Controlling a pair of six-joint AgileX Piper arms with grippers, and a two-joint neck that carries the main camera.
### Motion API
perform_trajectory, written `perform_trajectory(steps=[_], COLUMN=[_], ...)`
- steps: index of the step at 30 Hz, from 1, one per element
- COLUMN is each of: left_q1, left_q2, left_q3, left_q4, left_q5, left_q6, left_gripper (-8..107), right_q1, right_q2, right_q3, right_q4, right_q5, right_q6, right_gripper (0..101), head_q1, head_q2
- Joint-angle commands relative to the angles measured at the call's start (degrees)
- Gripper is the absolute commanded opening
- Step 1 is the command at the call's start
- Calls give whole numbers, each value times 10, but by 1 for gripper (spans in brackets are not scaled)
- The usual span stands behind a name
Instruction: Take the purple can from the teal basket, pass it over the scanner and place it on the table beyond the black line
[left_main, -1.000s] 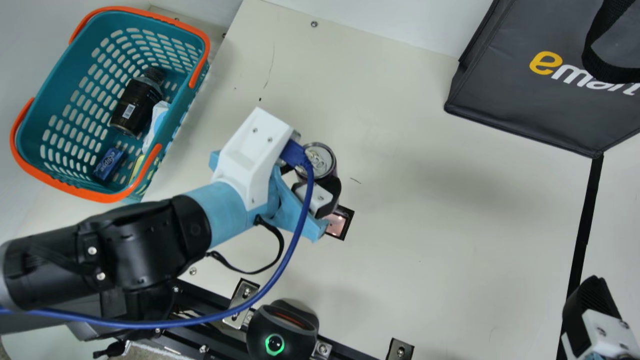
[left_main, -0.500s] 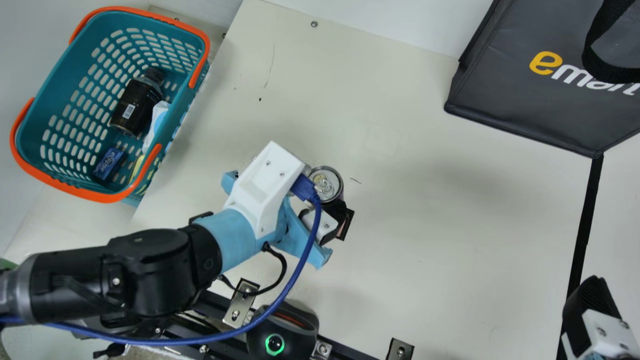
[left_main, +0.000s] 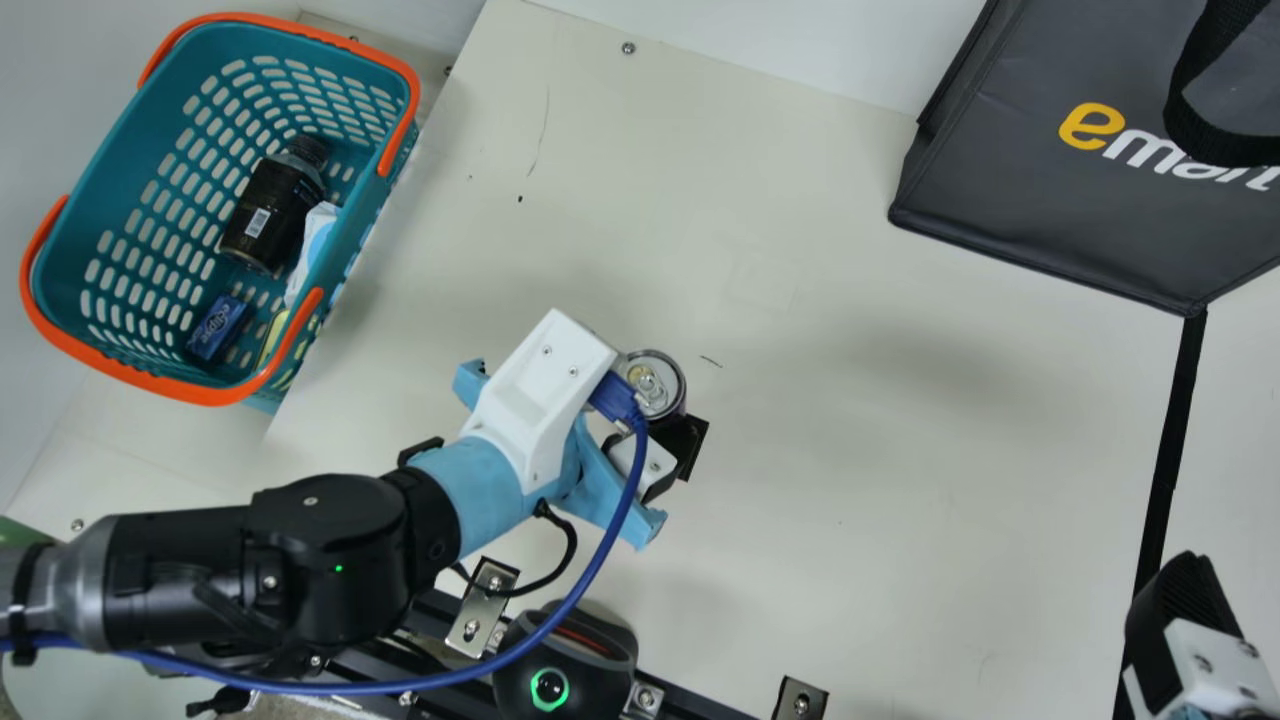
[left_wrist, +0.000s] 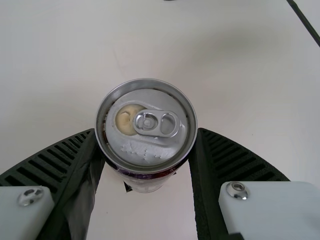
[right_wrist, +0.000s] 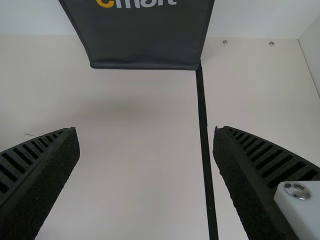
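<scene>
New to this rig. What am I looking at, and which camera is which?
Two robot arms work at a cream table. The main view looks down from the neck camera between them; each wrist view comes from a camera on that arm, its own fingers at the bottom edge.

The left gripper holds a purple can between its fingers. The right gripper is open and empty, near the black line.

The teal basket holds a dark bottle and a small blue box, among other things. Opposite stands a dark bag. The black device with a green ring is probably the scanner.
</scene>
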Motion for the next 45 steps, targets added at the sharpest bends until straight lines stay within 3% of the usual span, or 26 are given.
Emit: perform_trajectory(steps=[1,31,37,45], left_q1=[0,-22,-16,11], left_q2=[1,20,3,-53], left_q3=[2,19,13,-7], left_q4=[3,37,5,-94], left_q5=[-2,-2,-9,-18], left_q6=[-7,-102,-80,21], left_gripper=[-8,89,90,90], right_q1=[0,0,0,0], right_q2=[0,0,0,0], right_q3=[0,0,0,0], right_q4=[0,0,0,0], right_q5=[0,1,1,0], right_q6=[0,0,0,0], right_gripper=[95,95,95,95], head_q1=[-17,-17,-17,-17], head_q2=[1,1,1,1])
